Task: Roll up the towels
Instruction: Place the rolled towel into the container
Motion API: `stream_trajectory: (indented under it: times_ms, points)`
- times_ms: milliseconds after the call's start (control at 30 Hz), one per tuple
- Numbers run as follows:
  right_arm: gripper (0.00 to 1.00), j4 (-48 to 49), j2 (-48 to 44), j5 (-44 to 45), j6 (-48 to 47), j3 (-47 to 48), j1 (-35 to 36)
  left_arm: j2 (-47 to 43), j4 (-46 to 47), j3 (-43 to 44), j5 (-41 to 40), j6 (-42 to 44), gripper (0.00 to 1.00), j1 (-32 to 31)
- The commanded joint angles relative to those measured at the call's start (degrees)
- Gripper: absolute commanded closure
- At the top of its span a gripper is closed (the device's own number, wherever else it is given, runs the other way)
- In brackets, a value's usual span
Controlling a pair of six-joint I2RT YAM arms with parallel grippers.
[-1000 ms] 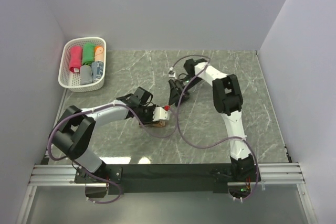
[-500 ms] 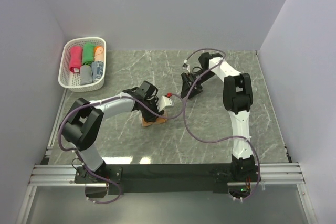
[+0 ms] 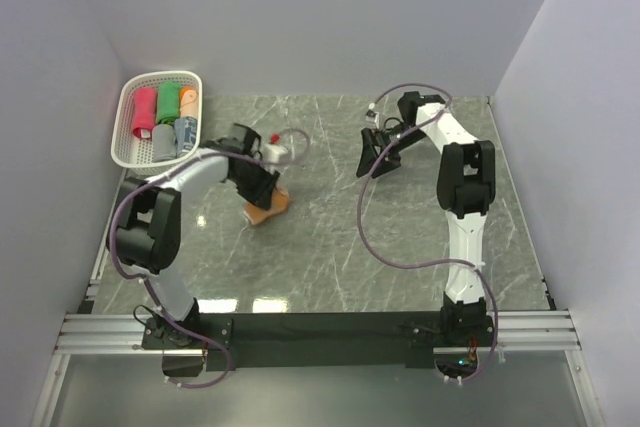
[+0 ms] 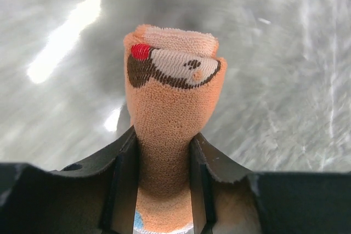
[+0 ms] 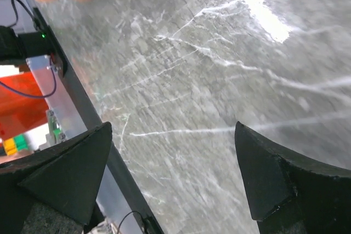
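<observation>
My left gripper (image 3: 262,199) is shut on a rolled orange towel (image 3: 268,208), held over the left middle of the table. In the left wrist view the orange towel (image 4: 171,108) sticks out between my fingers (image 4: 125,176); it bears a brown, white and red printed mark. Several rolled towels lie in the white basket (image 3: 125,117): a pink-red one (image 3: 145,112), a green one (image 3: 168,103), an orange one (image 3: 189,102) and grey-blue ones (image 3: 184,136). My right gripper (image 3: 378,157) is open and empty above the table's back right; its fingers (image 5: 66,173) frame bare marble.
The marble table (image 3: 400,247) is walled at the back and both sides. The basket stands at the back left corner. Purple cables (image 3: 365,237) loop from both arms over the table. A black rail (image 3: 330,327) runs along the near edge.
My left gripper has carried the orange roll left and back, towards the basket. My right gripper has drawn back to the right and away from the roll.
</observation>
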Motion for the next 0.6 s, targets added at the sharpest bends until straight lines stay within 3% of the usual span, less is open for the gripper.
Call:
stream_trajectory:
  times_ms: [0,200,400,567]
  points:
    - [0.01,0.27,-4.89,-1.03,0.62,-0.49,-2.4,-3.02,-6.63,8.73,1.15,-7.77,0.99,4.9]
    - [0.01,0.79,-6.47,-0.77,1.23,-2.07,-4.43,-1.53,-14.28,24.89,4.06,-13.84,1.0,18.6]
    - [0.0,1.76,-7.44,-0.77,1.93,-4.45,-6.27,6.64,-19.9,43.79,-4.37,-16.05,1.0,33.11]
    - [0.0,2.55,-8.05,-1.12,3.25,-6.11,-6.28,7.97,-12.02,43.14,-17.44,-15.96,1.0,38.04]
